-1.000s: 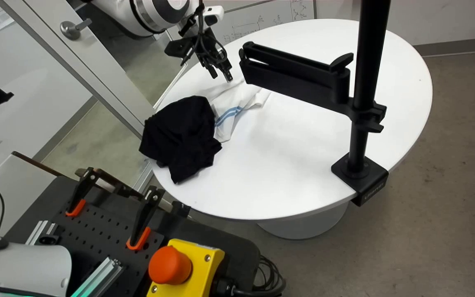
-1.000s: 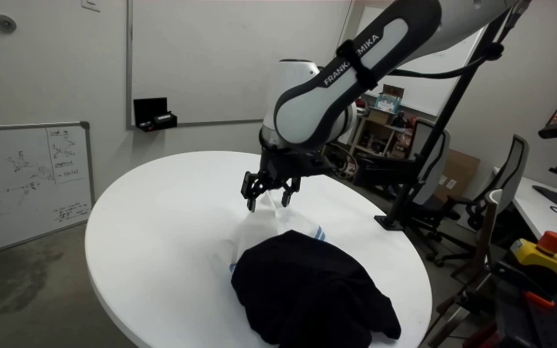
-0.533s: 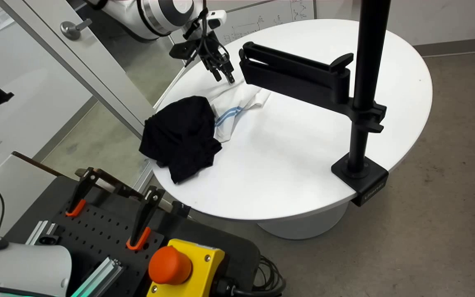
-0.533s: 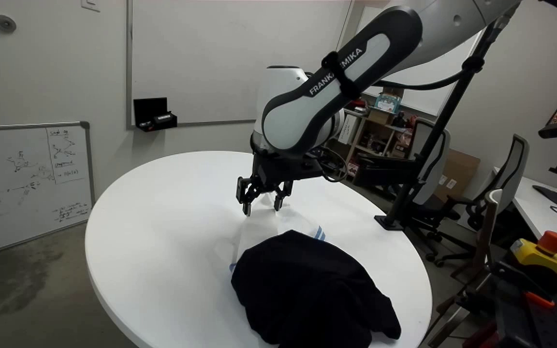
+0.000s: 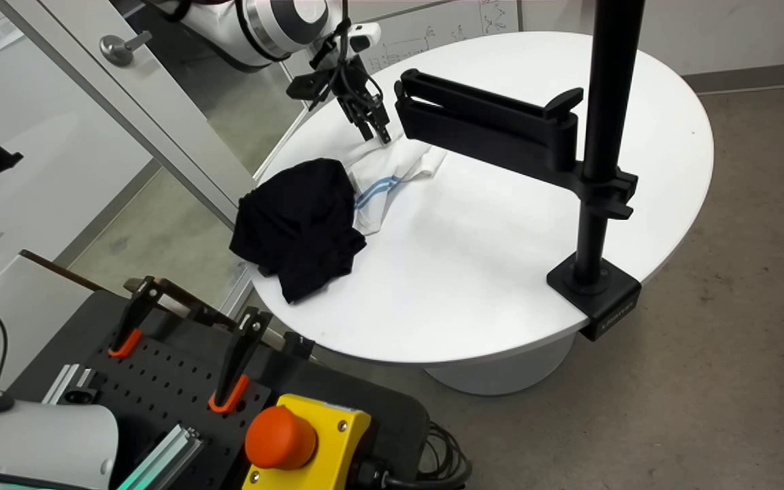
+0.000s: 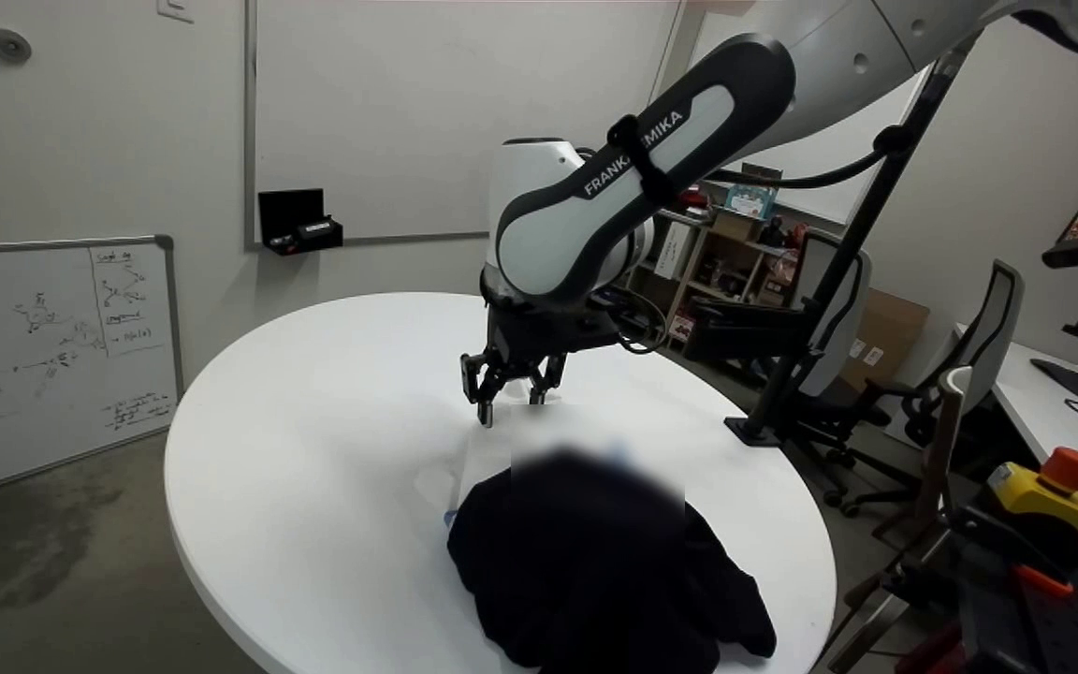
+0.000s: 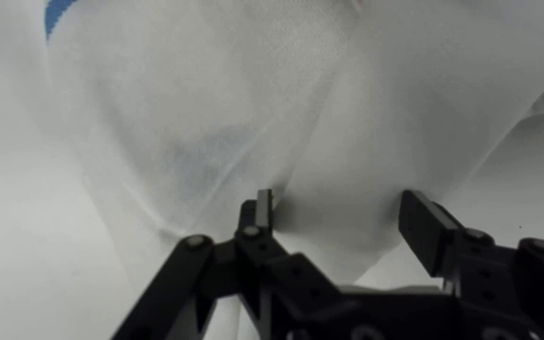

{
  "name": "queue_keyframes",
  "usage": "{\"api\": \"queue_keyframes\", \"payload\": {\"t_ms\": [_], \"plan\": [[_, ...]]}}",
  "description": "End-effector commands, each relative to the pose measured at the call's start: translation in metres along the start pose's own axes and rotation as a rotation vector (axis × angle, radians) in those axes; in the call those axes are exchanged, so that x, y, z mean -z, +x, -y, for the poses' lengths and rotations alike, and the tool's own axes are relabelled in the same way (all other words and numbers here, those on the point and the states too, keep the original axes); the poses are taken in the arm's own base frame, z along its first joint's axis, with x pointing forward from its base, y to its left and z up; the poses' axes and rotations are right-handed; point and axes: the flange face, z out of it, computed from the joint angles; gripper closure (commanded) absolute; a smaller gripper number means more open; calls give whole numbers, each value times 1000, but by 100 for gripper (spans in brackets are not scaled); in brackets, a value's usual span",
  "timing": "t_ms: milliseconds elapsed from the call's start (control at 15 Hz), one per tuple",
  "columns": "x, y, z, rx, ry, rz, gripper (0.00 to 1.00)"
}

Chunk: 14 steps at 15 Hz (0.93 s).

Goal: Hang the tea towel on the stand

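The white tea towel with blue stripes (image 5: 385, 167) lies crumpled on the round table. In an exterior view the towel (image 6: 483, 468) is partly behind a black cloth, and a patch there is blurred. The towel fills much of the wrist view (image 7: 234, 94). My gripper (image 7: 335, 203) is open, its fingers apart with towel fabric below and between them. In both exterior views the gripper (image 5: 377, 139) (image 6: 512, 412) points down at the towel's far part; whether the tips touch it I cannot tell. The black stand (image 5: 589, 238) is clamped at the table edge, with a folded side arm (image 5: 487, 129).
A black cloth (image 5: 300, 228) lies bunched against the towel on the white round table (image 5: 460, 292). The stand also shows in an exterior view (image 6: 838, 267), behind the arm. A dark cart with an emergency stop button (image 5: 280, 435) stands beside the table.
My gripper has moved down closer to the towel, slightly right in an exterior view, left overall in another. It is still open but closing. The towel, black cloth and stand have not visibly moved.
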Motion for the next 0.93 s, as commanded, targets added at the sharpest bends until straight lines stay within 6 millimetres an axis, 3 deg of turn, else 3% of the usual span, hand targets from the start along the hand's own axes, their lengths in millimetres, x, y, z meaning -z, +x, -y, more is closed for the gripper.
{"api": "queue_keyframes", "payload": {"t_ms": [0,333,600,867], "plan": [[-5,6,7,-13,-22,10,60],[-3,8,6,-11,-28,19,98],[14,11,2,-15,-15,18,100],[44,12,-2,-10,8,1,99]]}}
